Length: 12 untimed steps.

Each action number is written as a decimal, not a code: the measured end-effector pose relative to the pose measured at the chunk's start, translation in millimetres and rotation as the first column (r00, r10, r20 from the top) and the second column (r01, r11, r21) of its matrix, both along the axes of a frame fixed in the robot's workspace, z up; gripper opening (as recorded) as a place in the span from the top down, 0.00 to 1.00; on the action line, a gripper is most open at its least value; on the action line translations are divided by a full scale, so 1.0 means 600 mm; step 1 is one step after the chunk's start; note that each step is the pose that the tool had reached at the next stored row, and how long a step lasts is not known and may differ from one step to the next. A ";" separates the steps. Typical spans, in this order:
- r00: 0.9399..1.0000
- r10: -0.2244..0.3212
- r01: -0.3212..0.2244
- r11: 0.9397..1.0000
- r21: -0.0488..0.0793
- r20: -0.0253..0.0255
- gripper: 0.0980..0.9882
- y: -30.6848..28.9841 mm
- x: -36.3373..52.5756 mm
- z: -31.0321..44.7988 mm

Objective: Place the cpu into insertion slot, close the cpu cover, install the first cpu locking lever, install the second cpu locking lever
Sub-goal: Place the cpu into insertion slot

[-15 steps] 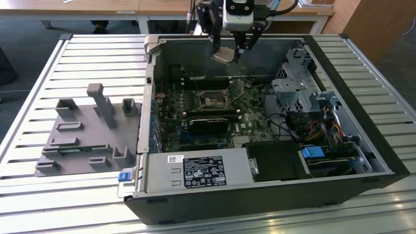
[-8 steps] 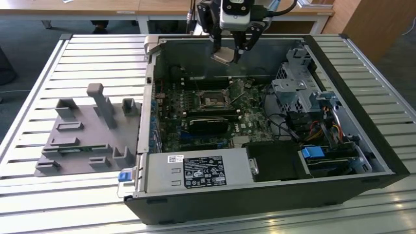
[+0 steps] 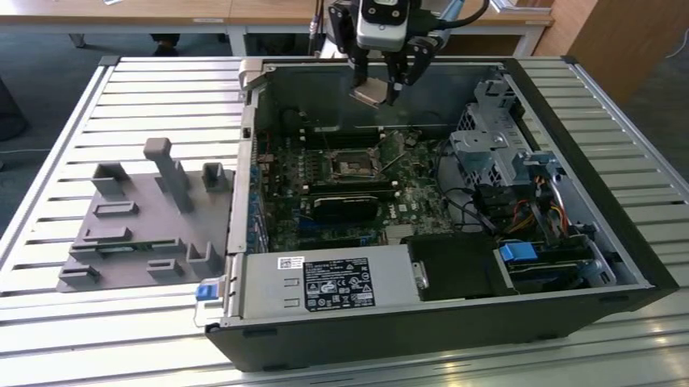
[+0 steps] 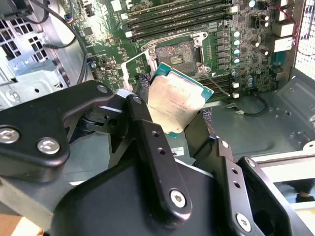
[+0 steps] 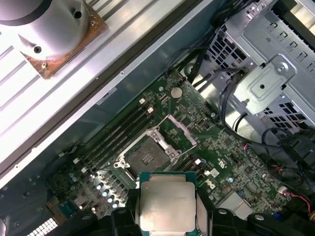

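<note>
Exterior view: the pincer (image 3: 379,90), clamped on opposite edges of the cpu (image 3: 366,94), holds it tilted high over the far end of the open case (image 3: 431,339), apart from the bare insertion slot (image 3: 352,165). The light, stiff chip looks fragile underneath, so edge grips suit it.

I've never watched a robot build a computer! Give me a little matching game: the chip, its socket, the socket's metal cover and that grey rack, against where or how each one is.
1. cpu
2. insertion slot
3. cpu cover
4. grey rack

a. flipped open
b. standing on the slatted table
c. held between the fingers
d. empty

Pairs: 1-c, 2-d, 3-a, 4-b.
</note>
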<state>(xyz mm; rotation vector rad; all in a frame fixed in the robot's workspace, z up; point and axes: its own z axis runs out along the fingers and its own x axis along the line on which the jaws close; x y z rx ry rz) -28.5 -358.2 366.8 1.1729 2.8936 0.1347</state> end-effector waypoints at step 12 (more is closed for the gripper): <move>0.995 -0.104 0.104 0.995 -0.001 0.000 0.51 0.0004 0.000 -0.001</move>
